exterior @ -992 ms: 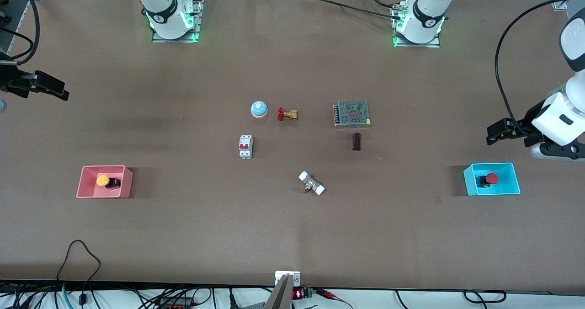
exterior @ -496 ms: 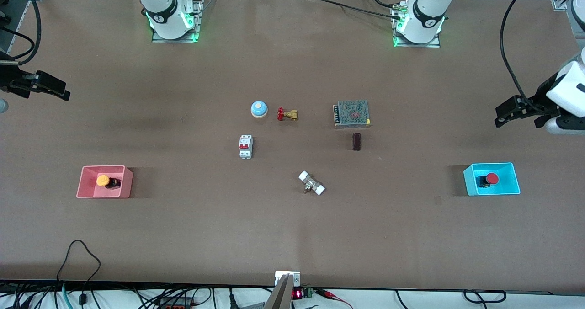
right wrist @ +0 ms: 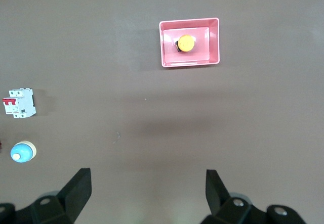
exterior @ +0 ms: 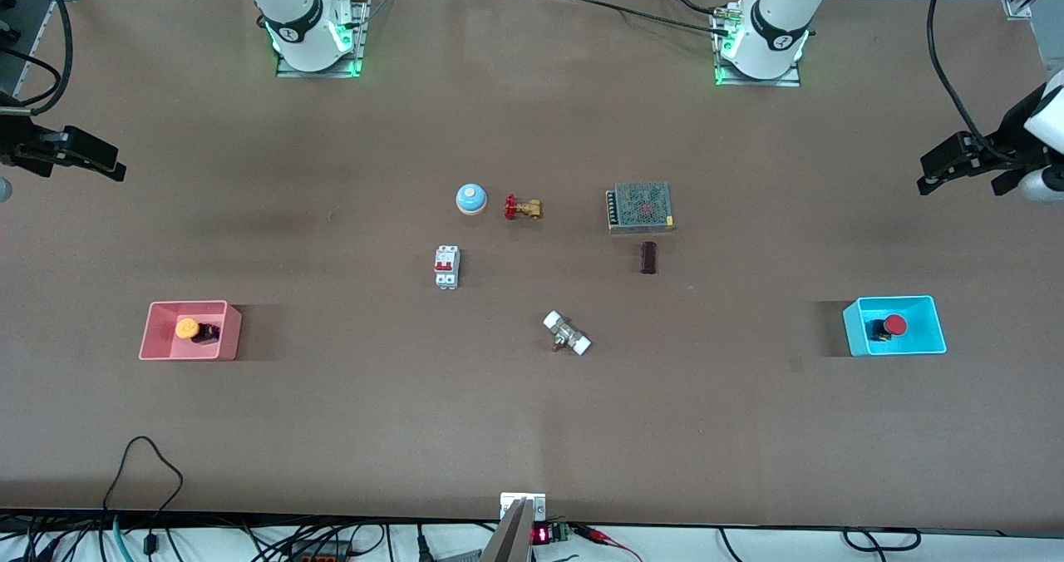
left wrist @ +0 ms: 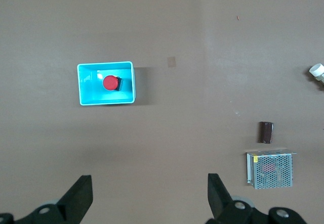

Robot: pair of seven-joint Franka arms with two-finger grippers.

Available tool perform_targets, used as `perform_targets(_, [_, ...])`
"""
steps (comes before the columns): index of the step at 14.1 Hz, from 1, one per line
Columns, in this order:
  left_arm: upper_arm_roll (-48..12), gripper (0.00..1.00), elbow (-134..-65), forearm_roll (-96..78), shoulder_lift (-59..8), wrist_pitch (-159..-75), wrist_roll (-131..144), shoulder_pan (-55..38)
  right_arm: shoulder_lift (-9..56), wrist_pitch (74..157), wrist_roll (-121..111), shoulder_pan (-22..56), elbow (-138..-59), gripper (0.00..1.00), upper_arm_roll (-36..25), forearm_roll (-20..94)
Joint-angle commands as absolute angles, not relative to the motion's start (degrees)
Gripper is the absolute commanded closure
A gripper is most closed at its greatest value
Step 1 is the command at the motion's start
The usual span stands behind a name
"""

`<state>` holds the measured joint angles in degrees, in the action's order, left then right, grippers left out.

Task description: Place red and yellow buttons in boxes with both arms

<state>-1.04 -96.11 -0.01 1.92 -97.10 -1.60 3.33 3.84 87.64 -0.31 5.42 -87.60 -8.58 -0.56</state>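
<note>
Front view shows both placements apparently done: the yellow button (exterior: 187,327) sits inside the pink box (exterior: 158,346) toward the right arm's end of the table, and the red button (exterior: 894,324) sits inside the cyan box (exterior: 935,342) toward the left arm's end. Judging from this, nothing of the task looks left except parking the arms. The right gripper (exterior: 116,170) hangs over the table's edge at about 9 o'clock from the centre, its fingers (right wrist: 76,191) spread wide and empty; the left gripper (exterior: 927,181) hangs over the edge at about 3 o'clock, fingers (left wrist: 78,196) likewise apart and empty. Each box lies roughly at 6 o'clock from its gripper and well apart from it. Open room is generous at both ends: the clutter, namely a blue bell (exterior: 470,199), brass valve (exterior: 522,208), breaker (exterior: 446,266), metal-cased supply (exterior: 639,206), dark cylinder (exterior: 648,257) and white-capped fitting (exterior: 566,333), is grouped mid-table, away from both boxes.
</note>
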Motion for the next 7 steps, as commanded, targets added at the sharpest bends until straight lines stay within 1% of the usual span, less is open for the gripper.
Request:
perform_targets(1, [0.4, 0.00, -97.5, -1.2, 3.2, -95.5, -5.0, 2.2, 2.7, 87.3, -0.4, 5.7, -88.2, 0.00, -8.9, -0.3])
perform_targets(7, [-0.8, 0.00, -96.7, -1.2, 2.8, -94.8, -2.6, 2.2, 2.4, 87.3, -0.4, 5.7, -88.3, 0.00, -8.9, -0.3])
